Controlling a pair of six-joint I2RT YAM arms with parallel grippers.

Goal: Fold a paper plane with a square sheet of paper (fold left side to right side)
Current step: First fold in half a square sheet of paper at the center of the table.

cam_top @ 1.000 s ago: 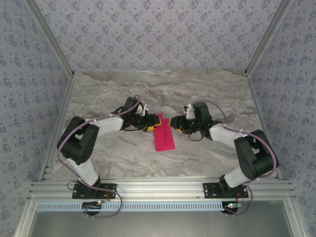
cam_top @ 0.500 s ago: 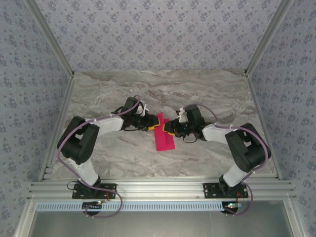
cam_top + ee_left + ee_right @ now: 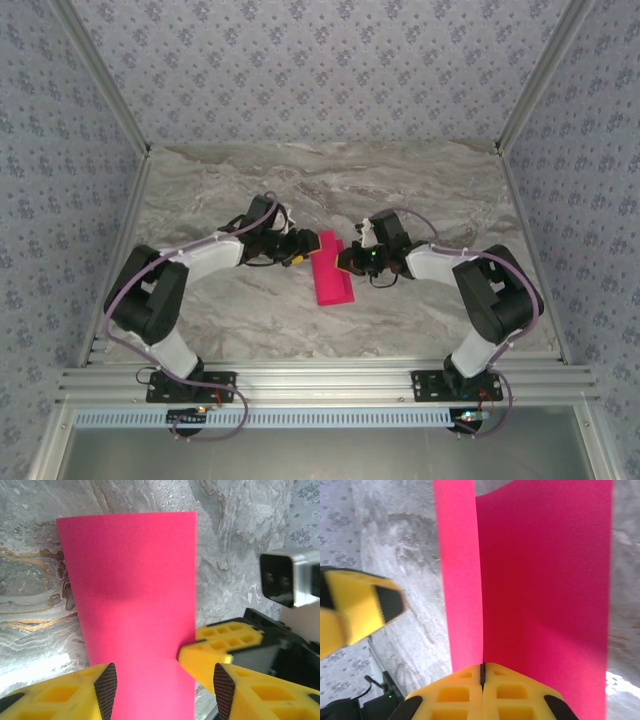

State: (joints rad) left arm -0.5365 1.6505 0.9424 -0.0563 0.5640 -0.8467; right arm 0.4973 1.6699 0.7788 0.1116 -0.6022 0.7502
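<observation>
The marble table [image 3: 250,180] carries the sheet of paper [image 3: 331,275] near its middle. The sheet is bright pink and lies folded into a narrow strip between the two arms. The right gripper [image 3: 346,264] meets the strip's right edge with its jaws pressed together, pinching a layer that stands up from the strip, probably to carry the fold across. The left gripper [image 3: 301,256] sits at the strip's left edge with its fingers [image 3: 106,682] about half spread and gripping nothing, likely placed to steady the paper.
</observation>
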